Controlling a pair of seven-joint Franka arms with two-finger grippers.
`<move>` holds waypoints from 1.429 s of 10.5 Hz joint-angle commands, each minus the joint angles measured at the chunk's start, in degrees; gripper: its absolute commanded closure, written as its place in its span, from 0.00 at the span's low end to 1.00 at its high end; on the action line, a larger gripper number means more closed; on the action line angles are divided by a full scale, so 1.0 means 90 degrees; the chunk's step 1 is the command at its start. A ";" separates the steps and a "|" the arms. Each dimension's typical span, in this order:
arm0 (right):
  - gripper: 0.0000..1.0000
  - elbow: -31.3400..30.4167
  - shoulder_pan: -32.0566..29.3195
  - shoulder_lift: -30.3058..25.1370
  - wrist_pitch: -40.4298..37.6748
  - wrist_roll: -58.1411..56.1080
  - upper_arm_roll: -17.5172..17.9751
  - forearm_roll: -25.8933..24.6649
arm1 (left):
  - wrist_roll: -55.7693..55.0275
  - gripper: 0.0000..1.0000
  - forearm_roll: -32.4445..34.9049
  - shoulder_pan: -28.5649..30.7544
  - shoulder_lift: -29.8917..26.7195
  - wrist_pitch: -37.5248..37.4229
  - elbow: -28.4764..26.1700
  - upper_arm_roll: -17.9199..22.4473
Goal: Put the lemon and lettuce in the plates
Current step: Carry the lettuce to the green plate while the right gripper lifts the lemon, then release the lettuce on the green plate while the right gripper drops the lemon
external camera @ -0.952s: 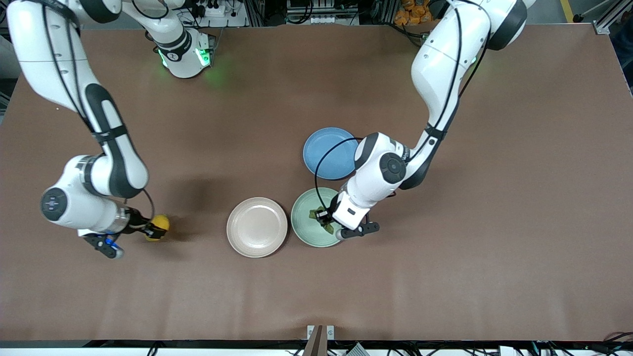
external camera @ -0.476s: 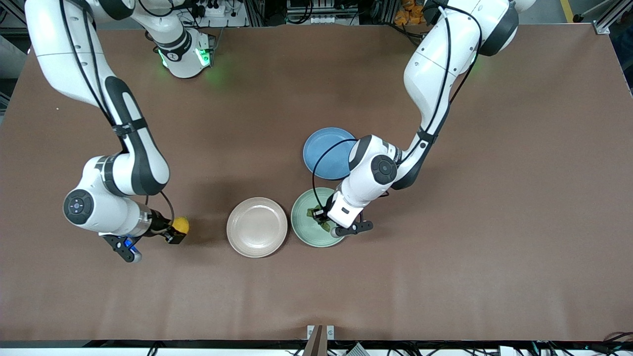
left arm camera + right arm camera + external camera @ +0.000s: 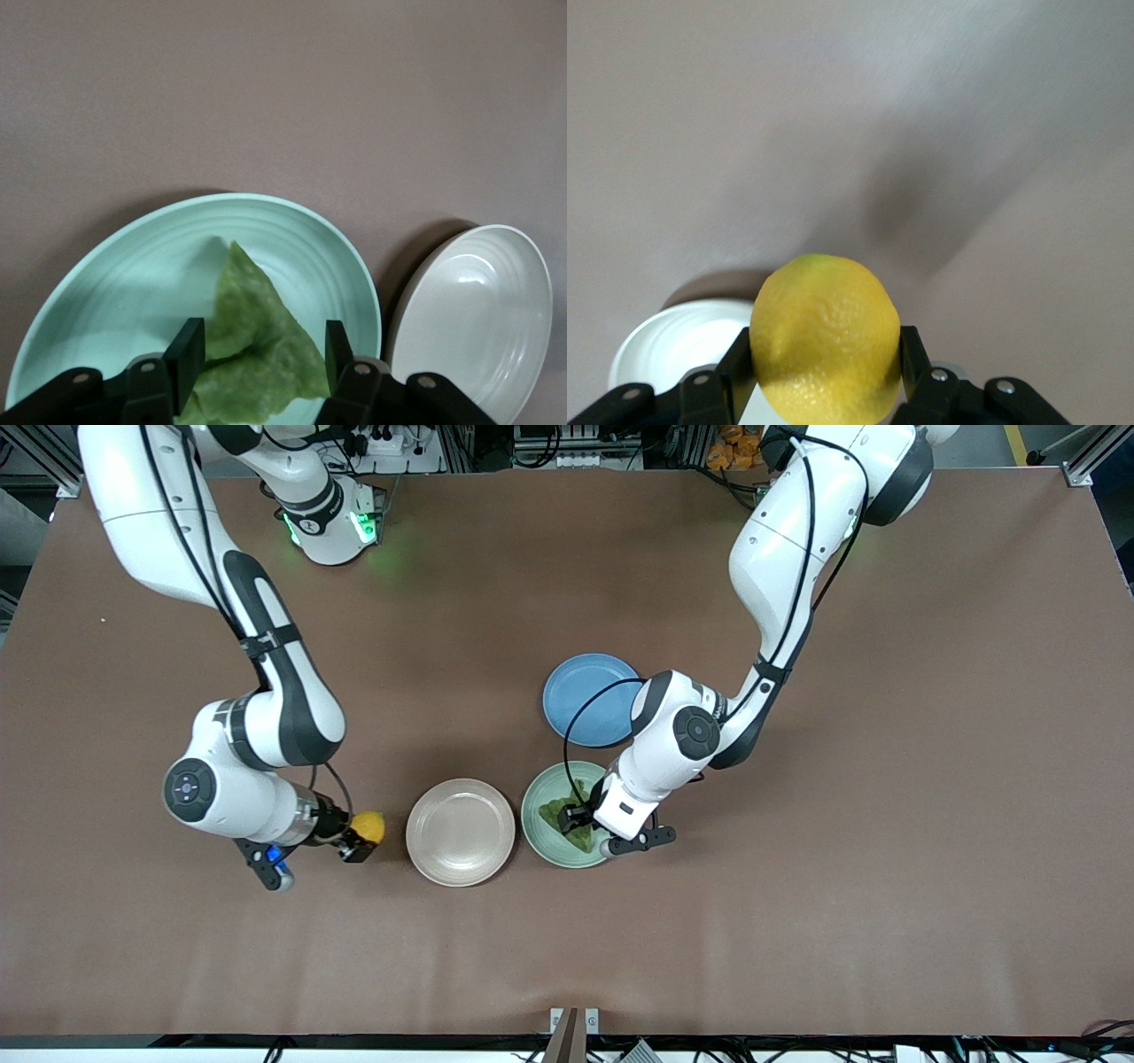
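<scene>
My right gripper (image 3: 361, 840) is shut on the yellow lemon (image 3: 369, 826) and holds it over the bare table just beside the pinkish-beige plate (image 3: 460, 832), toward the right arm's end. In the right wrist view the lemon (image 3: 826, 319) fills the gap between the fingers, with the beige plate's rim (image 3: 647, 345) to its left. My left gripper (image 3: 578, 821) is open over the mint green plate (image 3: 540, 833). The wrinkly green lettuce (image 3: 257, 345) lies flat in that plate (image 3: 133, 266), between the spread fingers (image 3: 188, 352).
A blue plate (image 3: 589, 698) lies farther from the front camera than the mint plate, partly under the left arm. The beige plate (image 3: 478, 310) and the mint plate lie side by side, almost touching. Brown table (image 3: 797, 921) surrounds them.
My right arm has carried the lemon along the table toward the beige plate. My left gripper has opened and the lettuce now lies spread in the mint plate.
</scene>
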 commanded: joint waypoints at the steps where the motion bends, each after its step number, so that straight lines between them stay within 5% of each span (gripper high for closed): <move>1: 0.84 0.0347 0.0271 0.0208 0.0268 0.0585 -0.0023 0.0326 | 0.0067 0.37 -0.0103 0.0161 -0.0209 -0.0893 0.0028 0.0048; 8: 0.81 0.0454 0.1034 0.0668 0.1628 0.1916 -0.0023 0.0473 | 0.0574 0.36 0.0004 0.0717 -0.0774 -0.2828 0.0047 0.0136; 9: 0.70 0.0445 0.1053 0.0668 0.1638 0.1916 -0.0023 0.0463 | 0.0672 0.35 0.0237 0.0805 -0.0834 -0.3140 0.0047 0.0127; 10: 0.12 0.0444 0.1150 0.0687 0.1676 0.1925 -0.0033 0.0425 | 0.0673 0.33 0.0452 0.0902 -0.0931 -0.3318 0.0037 0.0136; 11: 0.00 0.0425 0.1267 0.0697 0.1754 0.1916 -0.0072 0.0395 | 0.0682 0.28 0.0628 0.1029 -0.1019 -0.3416 0.0018 0.0127; 14: 0.00 0.0386 0.1210 0.0687 0.1726 0.1877 -0.0092 0.0337 | 0.0964 0.18 0.1301 0.1380 -0.1137 -0.3971 -0.0011 0.0136; 15: 0.00 0.0376 0.1171 0.0649 0.1668 0.1848 -0.0092 0.0220 | 0.1236 0.08 0.1429 0.1633 -0.1195 -0.4128 -0.0011 0.0136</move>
